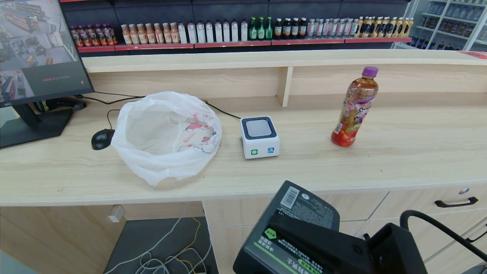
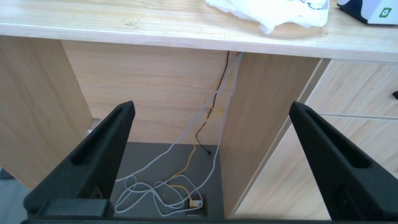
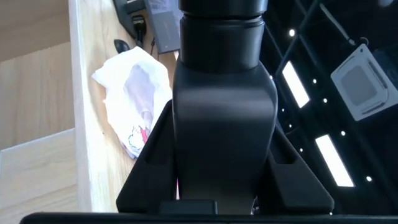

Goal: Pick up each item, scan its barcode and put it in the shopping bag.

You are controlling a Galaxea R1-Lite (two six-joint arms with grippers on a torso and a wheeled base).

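Gripping a black bottle with a barcode and green label on its upturned face, the right gripper sits low at the near right, in front of the counter's near edge. Its jaws are clamped on the bottle, which is held clear of the counter top and tilted, the barcode end pointing toward the far side.

The white shopping bag stands on the left part of the counter with its mouth wide open. Just to its right is the small white scanner, its dark-framed window facing up. Well to the right of the scanner, a bottle with a purple cap stands upright, apart from everything else.

A black mouse lies just beside the bag's left side, and a monitor on a dark stand fills the far left corner. A shelf of drinks runs along the far wall.

The left gripper is held in front of the counter's near edge, its two black fingers spread wide apart with nothing between them; loose cables lie on the floor beyond it.
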